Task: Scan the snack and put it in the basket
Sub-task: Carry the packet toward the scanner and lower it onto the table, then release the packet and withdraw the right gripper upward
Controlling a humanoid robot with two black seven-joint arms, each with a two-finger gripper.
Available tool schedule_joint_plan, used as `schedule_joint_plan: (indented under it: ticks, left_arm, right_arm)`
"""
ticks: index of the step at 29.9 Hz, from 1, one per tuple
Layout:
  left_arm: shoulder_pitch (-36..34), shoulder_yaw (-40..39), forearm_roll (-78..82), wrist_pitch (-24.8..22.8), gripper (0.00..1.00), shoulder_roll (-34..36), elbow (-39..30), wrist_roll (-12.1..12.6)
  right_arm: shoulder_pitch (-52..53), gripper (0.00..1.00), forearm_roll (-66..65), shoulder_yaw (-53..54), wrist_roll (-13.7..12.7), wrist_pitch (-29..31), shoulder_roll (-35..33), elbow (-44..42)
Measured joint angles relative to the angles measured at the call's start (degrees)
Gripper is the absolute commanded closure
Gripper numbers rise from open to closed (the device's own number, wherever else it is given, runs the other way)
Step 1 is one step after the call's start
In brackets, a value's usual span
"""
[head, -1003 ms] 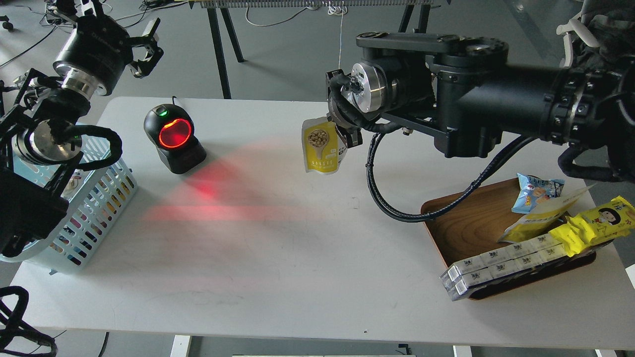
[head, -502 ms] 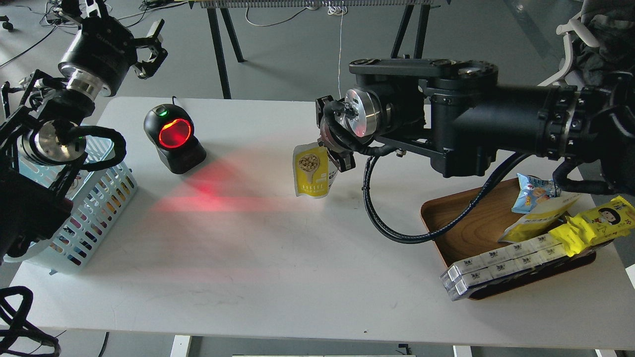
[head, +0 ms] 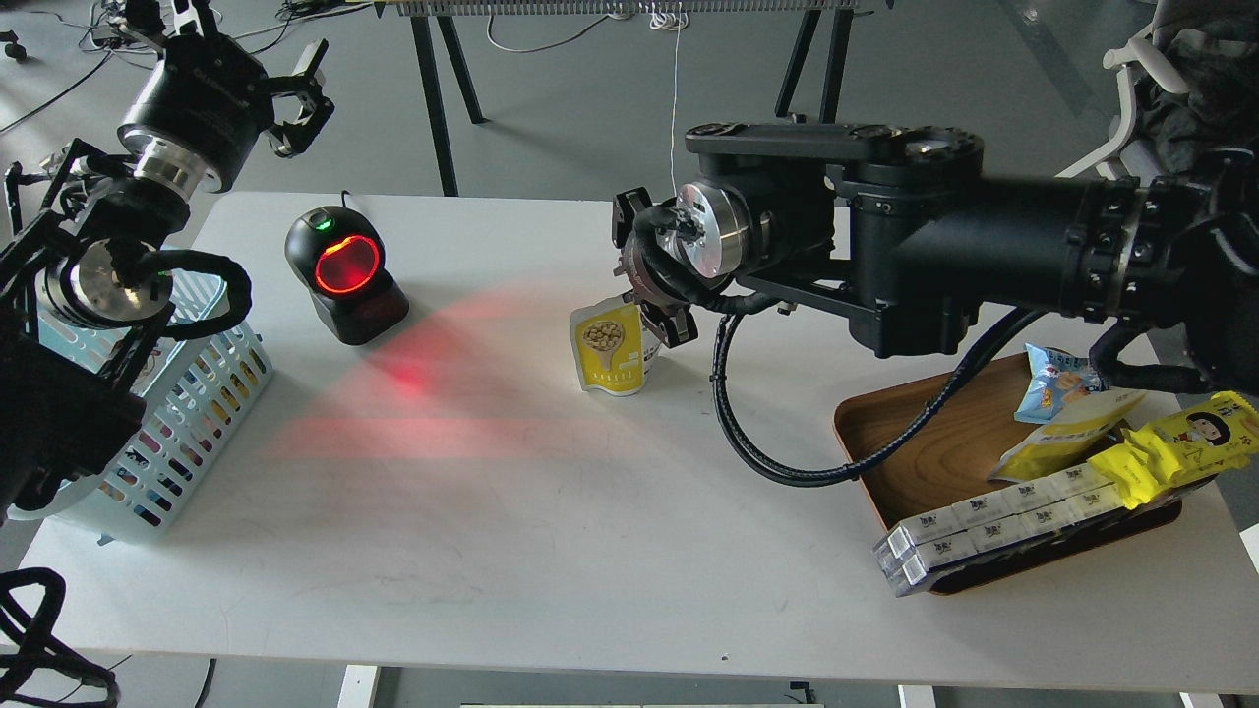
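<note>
— Where is the snack right now?

— Just below my right pincer, which has opened to release the pouch's upper right corner. The pouch is below and a little to the left of the fingers, its printed face toward me, its bottom edge either just above the worktop or touching it; I cannot tell which.

— How does it handle?

— Light, I judge. It is a thin film pouch, but it holds its shape. The film looks smooth and could slip if the grip is only on the sealed edge. That flat seal at the top is the best place to hold: stiff enough to pinch, and nothing inside to crush there.

— And the scanner?

— Well to the left of my right pincer, its window glowing red and throwing red light across the worktop toward the pouch.

— The basket?

— Farther left still, at the worktop's edge, below my left arm.

— Your left pincer?

— Raised high beyond the scanner, fingers spread apart, holding nothing.
</note>
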Motion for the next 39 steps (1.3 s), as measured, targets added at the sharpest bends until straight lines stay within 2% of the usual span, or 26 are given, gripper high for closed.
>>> schedule_joint_plan:
  ticks: [8, 14, 18, 22, 26, 31, 39]
  left_arm:
    - [0.0, -0.1, 0.2, -1.1, 0.00, 0.5, 1.6, 0.4]
    - [-0.7, -0.3, 0.4, -2.2, 0.00, 1.4, 4.3, 0.3]
    - [-1.8, 0.5, 2.1, -2.0, 0.00, 3.3, 7.0, 0.8]
    - [-3.2, 0.7, 9.5, -2.6, 0.00, 6.3, 6.7, 0.9]
    - [-4.5, 0.7, 20.8, -3.9, 0.00, 12.9, 1.7, 0.8]
    - [-4.8, 0.7, 30.0, -6.7, 0.00, 23.4, -9.4, 0.5]
    - [-4.2, 1.4, 33.1, -9.4, 0.00, 37.8, -29.2, 0.6]
  right_arm:
    - [1.1, 0.00, -3.0, 2.9, 0.0, 0.1, 0.0, 0.4]
    - [1.4, 0.00, -8.0, 9.5, 0.0, 4.3, -0.4, 4.7]
    - [0.3, 0.00, -11.0, 15.5, 0.0, 6.9, -7.0, 7.2]
    - [-3.6, 0.00, -12.6, 24.1, 0.0, 10.3, -15.9, 7.6]
    - [-10.7, 0.00, -12.7, 34.0, 0.0, 14.5, -24.2, 7.4]
    - [-24.6, 0.00, -12.8, 48.4, 0.0, 23.0, -30.8, 5.2]
    - [-44.6, 0.00, -12.7, 67.5, 2.2, 39.9, -32.5, -3.3]
